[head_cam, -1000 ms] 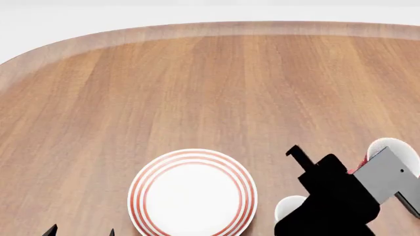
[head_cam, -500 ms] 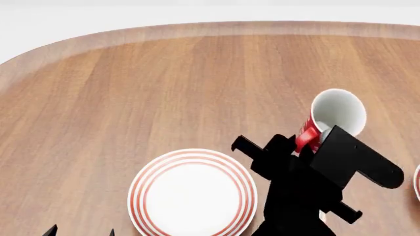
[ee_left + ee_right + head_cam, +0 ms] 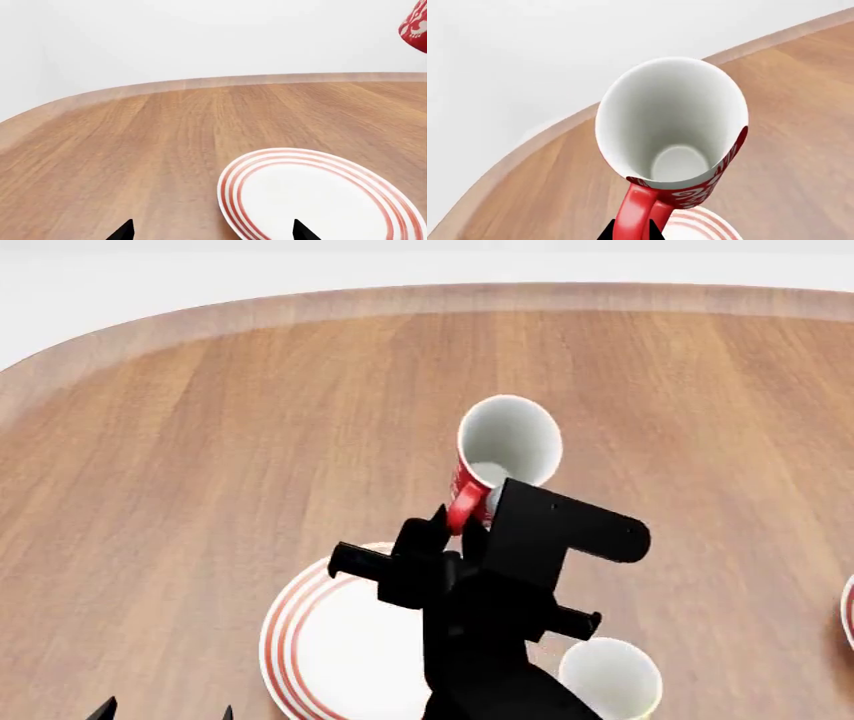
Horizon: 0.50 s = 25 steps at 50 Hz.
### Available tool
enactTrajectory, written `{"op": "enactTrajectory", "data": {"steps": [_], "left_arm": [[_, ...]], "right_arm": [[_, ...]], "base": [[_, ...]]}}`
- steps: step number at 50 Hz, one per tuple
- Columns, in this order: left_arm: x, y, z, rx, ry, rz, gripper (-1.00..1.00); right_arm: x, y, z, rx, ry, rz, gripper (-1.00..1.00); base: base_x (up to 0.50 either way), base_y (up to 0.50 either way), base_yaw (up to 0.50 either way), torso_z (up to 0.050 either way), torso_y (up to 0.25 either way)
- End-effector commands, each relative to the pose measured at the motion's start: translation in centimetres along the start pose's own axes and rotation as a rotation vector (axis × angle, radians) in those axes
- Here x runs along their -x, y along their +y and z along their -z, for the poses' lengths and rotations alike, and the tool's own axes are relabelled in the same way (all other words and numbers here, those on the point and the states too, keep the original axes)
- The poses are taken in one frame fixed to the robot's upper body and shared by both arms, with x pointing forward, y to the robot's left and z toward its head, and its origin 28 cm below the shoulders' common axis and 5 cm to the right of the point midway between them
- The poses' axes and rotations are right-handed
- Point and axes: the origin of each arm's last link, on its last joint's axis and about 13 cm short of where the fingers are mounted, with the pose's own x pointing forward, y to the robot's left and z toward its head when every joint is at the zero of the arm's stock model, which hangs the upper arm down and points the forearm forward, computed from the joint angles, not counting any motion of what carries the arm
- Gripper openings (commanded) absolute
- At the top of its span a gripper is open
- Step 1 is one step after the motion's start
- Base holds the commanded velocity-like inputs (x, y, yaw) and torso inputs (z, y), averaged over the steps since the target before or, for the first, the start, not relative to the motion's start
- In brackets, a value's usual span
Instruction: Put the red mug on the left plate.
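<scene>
The red mug [image 3: 497,455], white inside, hangs in the air by its red loop handle [image 3: 466,508], held by my right gripper [image 3: 470,512], which is shut on the handle. It sits above the far right rim of the left plate [image 3: 300,625], a white plate with red rings near the table's front. In the right wrist view the mug [image 3: 680,135] fills the middle with the plate [image 3: 707,225] below it, the gripper [image 3: 630,232] clamped on the handle. My left gripper [image 3: 212,231] is open and empty at the plate's [image 3: 320,195] near left edge. The mug [image 3: 417,25] shows at that view's corner.
A plain yellow mug [image 3: 611,678] stands on the table to the right of the plate, close to my right arm [image 3: 487,640]. The edge of a second ringed plate [image 3: 847,610] shows at the far right. The wooden table [image 3: 267,420] has a raised rim at the back.
My right gripper has lifted the red mug and carried it left, from the right side to above the left plate's rim. The left gripper has not moved.
</scene>
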Motion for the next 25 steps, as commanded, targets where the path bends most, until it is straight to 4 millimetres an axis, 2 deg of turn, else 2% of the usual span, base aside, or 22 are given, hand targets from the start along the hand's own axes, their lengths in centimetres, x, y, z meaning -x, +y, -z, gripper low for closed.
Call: {"op": "enactTrajectory", "data": {"steps": [1,25], "left_arm": [[0.0,0.0,0.0,0.000,0.000,0.000,1.00],[0.0,0.0,0.0,0.003,0.001,0.001,1.00]], "right_arm": [[-1.6,0.7,1.4,0.085,0.056,-0.073,-1.00],[-4.4,1.0,5.5,0.187,0.171,-0.130,-1.00]], "base": [[0.00,0.00,0.00,0.000,0.000],[0.00,0.00,0.00,0.000,0.000]]}}
